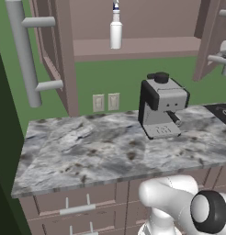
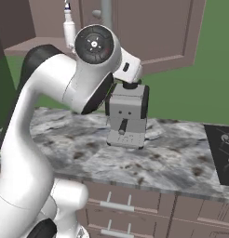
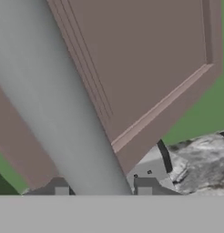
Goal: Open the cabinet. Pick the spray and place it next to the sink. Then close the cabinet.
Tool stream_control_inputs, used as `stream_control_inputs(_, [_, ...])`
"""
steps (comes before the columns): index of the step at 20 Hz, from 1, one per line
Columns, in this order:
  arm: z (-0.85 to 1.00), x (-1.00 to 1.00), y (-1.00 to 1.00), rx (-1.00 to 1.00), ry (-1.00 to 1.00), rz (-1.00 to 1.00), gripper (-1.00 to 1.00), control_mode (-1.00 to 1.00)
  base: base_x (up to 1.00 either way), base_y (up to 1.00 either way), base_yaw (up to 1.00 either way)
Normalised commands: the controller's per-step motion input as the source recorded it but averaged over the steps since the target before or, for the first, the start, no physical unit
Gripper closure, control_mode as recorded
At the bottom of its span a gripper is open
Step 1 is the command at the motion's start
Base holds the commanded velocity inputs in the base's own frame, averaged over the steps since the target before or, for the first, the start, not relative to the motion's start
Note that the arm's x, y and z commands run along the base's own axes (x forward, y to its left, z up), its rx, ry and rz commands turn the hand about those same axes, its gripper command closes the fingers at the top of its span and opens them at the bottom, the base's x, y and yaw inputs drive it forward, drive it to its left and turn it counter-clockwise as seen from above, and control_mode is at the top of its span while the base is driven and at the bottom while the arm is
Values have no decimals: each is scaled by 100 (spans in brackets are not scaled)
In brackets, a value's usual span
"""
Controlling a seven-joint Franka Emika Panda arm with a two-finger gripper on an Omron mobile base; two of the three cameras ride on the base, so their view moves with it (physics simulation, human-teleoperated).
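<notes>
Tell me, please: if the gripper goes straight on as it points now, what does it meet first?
Most likely the door handle: in the hand view this grey bar runs up from between the fingers, with the cabinet door just behind it.

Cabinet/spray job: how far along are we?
Done: both doors of the cabinet stand swung open. In hand: the gripper sits at a door's grey bar handle, one fingertip on each side; whether it grips can't be told. Left: the spray stands on the cabinet shelf, above the coffee machine on the counter. It has to go down beside the sink, then the doors shut.
</notes>
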Motion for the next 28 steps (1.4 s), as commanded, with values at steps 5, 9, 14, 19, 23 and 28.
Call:
stream_control_inputs(5, [0,-46,-20,8,-4,-4,-100,-100,0,0,0])
stream_control_inputs(9, [-6,-72,-19,5,-11,-12,-100,-100,0,0,0])
stream_control_inputs(14, [-5,-66,2,3,-10,-20,-100,-100,0,0,0])
stream_control_inputs(19, [-5,-47,28,10,-1,-28,-100,-100,0,0,0])
stream_control_inputs(23, [-6,-22,48,13,0,-19,-100,-100,0,0,0])
stream_control_inputs(28, [-1,-1,53,18,1,-1,-100,-100,0,0,0])
